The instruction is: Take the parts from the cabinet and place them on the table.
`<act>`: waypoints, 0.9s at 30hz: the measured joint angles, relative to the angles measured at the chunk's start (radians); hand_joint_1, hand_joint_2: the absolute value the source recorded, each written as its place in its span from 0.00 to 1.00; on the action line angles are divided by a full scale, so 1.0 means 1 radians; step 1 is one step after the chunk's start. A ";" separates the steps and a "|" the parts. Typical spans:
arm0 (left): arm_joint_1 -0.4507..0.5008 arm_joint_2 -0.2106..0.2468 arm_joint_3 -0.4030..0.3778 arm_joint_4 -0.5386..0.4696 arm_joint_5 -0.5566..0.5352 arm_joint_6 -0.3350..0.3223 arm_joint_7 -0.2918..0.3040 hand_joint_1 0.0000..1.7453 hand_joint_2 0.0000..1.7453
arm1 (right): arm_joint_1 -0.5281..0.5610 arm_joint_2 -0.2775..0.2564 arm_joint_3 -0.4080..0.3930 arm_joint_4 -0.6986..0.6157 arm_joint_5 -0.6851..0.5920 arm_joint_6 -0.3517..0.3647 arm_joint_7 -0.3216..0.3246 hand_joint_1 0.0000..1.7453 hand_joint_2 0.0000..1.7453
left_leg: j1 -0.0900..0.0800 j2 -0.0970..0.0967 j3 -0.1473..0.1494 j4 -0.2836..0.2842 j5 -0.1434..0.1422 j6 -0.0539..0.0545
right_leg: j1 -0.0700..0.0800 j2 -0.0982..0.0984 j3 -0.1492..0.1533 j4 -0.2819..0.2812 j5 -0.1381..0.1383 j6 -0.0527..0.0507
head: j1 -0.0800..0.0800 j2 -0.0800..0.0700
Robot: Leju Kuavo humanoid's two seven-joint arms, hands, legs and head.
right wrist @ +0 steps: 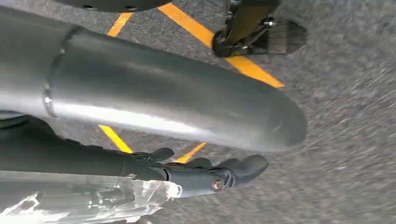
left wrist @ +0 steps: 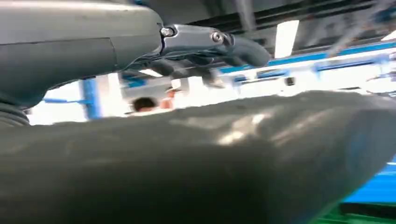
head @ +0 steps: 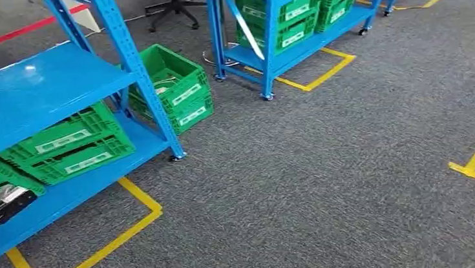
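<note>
While beside the right hand [right wrist: 205, 175], a clear bag [right wrist: 84, 200] lies.

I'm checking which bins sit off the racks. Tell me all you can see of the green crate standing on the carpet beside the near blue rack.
The green crate is an open-topped plastic bin with ribbed, slotted walls and white labels on the side facing the camera. It looks like two crates stacked. It stands upright on the grey carpet, close against the corner post of the blue rack, behind its lower shelf. Something pale lies inside; I cannot tell what.
</note>
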 joint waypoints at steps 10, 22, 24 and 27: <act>-0.001 -0.016 0.002 0.000 0.004 0.010 -0.012 0.00 0.00 | 0.005 0.002 -0.002 0.001 0.003 0.000 0.000 0.00 0.00 | 0.010 -0.131 -0.010 0.010 0.001 -0.030 | -0.017 0.095 0.018 -0.096 0.087 -0.003 | -0.001 0.000; 0.003 -0.019 0.010 0.000 0.009 0.010 -0.012 0.00 0.00 | 0.005 0.002 -0.006 0.000 0.003 -0.002 -0.003 0.00 0.00 | 0.000 0.016 -0.051 0.120 -0.028 -0.042 | -0.002 -0.063 0.022 -0.102 0.089 -0.045 | -0.011 0.000; -0.007 -0.018 0.011 -0.002 0.009 0.010 -0.012 0.00 0.00 | 0.004 0.002 -0.006 0.000 0.003 -0.002 -0.003 0.00 0.00 | -0.021 0.113 0.012 0.005 -0.017 -0.031 | 0.010 -0.084 0.025 -0.095 0.079 -0.035 | -0.014 0.000; 0.000 -0.018 0.014 -0.003 0.009 0.010 -0.012 0.00 0.00 | 0.003 0.002 -0.006 0.000 0.003 -0.002 -0.003 0.00 0.00 | -0.021 0.062 0.001 0.011 -0.014 -0.020 | 0.009 -0.124 0.037 -0.107 0.078 -0.024 | -0.010 0.000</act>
